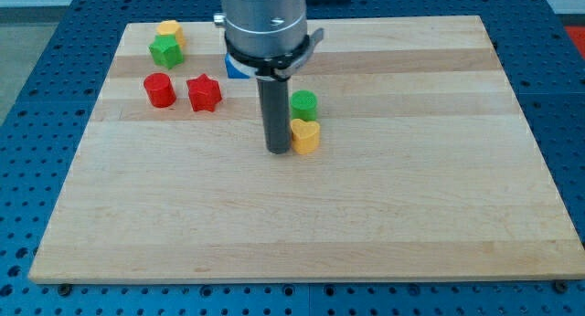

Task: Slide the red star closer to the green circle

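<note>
The red star (205, 92) lies on the wooden board at the upper left, right next to a red cylinder (159, 89) on its left. The green circle (304, 104) stands near the board's middle, with a yellow heart-shaped block (305, 134) touching it just below. My tip (278, 150) rests on the board right beside the yellow block's left side and below-left of the green circle. The red star is well to the left of my tip.
A green star (166, 50) and a yellow block (170, 30) sit together at the top left. A blue block (236, 68) is mostly hidden behind the arm's body. The board (384, 225) lies on a blue perforated table.
</note>
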You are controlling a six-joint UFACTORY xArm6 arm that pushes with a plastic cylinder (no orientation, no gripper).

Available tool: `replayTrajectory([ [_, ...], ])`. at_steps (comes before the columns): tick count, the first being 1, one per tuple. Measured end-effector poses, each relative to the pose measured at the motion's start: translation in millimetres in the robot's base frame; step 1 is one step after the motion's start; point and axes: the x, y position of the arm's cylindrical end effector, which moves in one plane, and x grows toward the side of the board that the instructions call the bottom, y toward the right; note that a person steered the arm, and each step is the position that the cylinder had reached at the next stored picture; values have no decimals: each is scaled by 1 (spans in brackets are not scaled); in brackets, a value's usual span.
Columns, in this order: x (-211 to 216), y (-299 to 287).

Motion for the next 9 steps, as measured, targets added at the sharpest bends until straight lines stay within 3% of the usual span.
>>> replayTrajectory([
  [2,-1,53],
  [4,11,34],
  [7,-4,-142],
  [9,-59,-232],
])
